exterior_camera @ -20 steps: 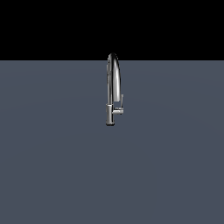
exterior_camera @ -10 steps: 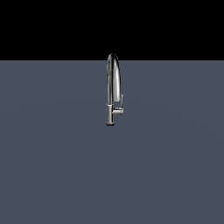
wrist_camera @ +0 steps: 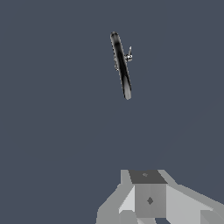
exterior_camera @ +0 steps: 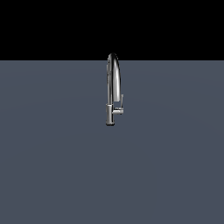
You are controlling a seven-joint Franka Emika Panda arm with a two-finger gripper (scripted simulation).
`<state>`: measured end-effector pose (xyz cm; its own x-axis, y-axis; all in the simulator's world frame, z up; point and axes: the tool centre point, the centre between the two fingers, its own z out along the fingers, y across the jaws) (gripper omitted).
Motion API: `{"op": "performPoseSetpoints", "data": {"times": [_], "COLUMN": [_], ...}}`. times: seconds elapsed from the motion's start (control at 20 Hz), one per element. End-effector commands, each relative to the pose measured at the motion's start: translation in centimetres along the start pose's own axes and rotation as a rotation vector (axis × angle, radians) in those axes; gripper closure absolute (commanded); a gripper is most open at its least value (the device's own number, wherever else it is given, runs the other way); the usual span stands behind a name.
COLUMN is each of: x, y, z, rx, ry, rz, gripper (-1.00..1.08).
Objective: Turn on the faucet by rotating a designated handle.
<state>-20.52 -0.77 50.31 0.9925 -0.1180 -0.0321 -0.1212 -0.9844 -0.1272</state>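
The faucet (exterior_camera: 110, 94) is a tall slim chrome gooseneck that stands upright on the grey surface, in the middle of the exterior view. Its handle (exterior_camera: 121, 102) is a thin lever standing up from a short stub on the exterior view's right of the lower body. The wrist view looks down on the faucet (wrist_camera: 121, 65) from above and well away from it; the handle (wrist_camera: 129, 55) shows there as a small prong beside the spout. Only grey blocky parts of my gripper (wrist_camera: 148, 192) show at the edge of the wrist view, far from the faucet. The jaws' spacing does not show. The arm is out of the exterior view.
A flat dark grey surface (exterior_camera: 52, 166) spreads around the faucet in both views. Behind it the exterior view is plain black.
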Motion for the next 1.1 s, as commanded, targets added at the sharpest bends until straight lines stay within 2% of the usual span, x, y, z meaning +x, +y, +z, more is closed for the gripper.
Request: {"op": "performPoseSetpoints", "data": {"times": [0.0, 1.05], "x": [1.3, 13.5], "y": [-0.1, 0.4], "z": [0.3, 5.1], "rx": [0.023, 0.252], "ry": [-0.031, -0.326], "rz": [0.028, 0.293], "gripper": [1.08, 1.08]}}
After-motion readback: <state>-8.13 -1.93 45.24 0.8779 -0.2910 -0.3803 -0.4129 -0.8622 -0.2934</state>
